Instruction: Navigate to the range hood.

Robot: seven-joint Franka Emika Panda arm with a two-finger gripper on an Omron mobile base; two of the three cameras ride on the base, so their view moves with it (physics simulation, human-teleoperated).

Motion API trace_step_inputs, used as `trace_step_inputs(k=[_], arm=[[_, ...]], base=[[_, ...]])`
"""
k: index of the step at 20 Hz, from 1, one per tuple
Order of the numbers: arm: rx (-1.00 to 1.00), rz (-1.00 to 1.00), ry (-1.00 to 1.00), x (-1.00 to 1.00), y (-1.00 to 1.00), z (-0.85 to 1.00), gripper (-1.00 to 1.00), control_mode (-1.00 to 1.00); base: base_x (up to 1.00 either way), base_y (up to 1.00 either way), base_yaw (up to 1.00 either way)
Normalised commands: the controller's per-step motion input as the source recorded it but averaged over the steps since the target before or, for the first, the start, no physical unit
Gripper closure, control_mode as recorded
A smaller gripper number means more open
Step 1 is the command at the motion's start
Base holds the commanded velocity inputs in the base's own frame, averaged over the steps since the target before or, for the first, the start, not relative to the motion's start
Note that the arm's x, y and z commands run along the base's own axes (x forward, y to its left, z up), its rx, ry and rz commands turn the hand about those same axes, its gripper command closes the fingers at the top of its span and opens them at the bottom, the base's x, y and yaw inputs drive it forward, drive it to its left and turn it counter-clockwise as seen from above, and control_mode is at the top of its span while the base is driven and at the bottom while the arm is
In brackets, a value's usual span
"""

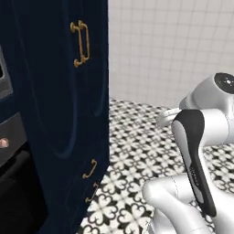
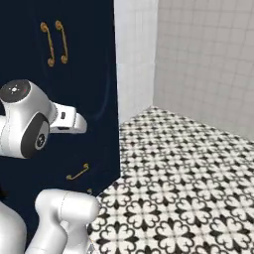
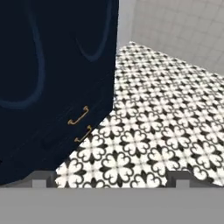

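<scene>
Patterned black-and-white floor tiles spread from a tall navy cabinet on the left to white tiled walls on the right. Brass handles sit high on the cabinet doors, with smaller brass pulls low near the floor. At the far left edge of the left base view a dark appliance shows partly. The gripper stands open, its tips wide apart above the floor. No range hood can be made out.
</scene>
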Motion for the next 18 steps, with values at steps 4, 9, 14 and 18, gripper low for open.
trace_step_inputs(k=[4,9,14,18], arm=[[0.00,0.00,0.00,0.00,0.00,0.00,-1.00,1.00],[0.00,0.00,0.00,0.00,0.00,0.00,-1.00,1.00],[0.00,0.00,0.00,0.00,0.00,0.00,-1.00,1.00],[0.00,0.00,0.00,0.00,0.00,0.00,-1.00,1.00]], base=[[0.00,0.00,-1.00],[0.00,0.00,-1.00],[0.00,0.00,-1.00],[0.00,0.00,-1.00]])
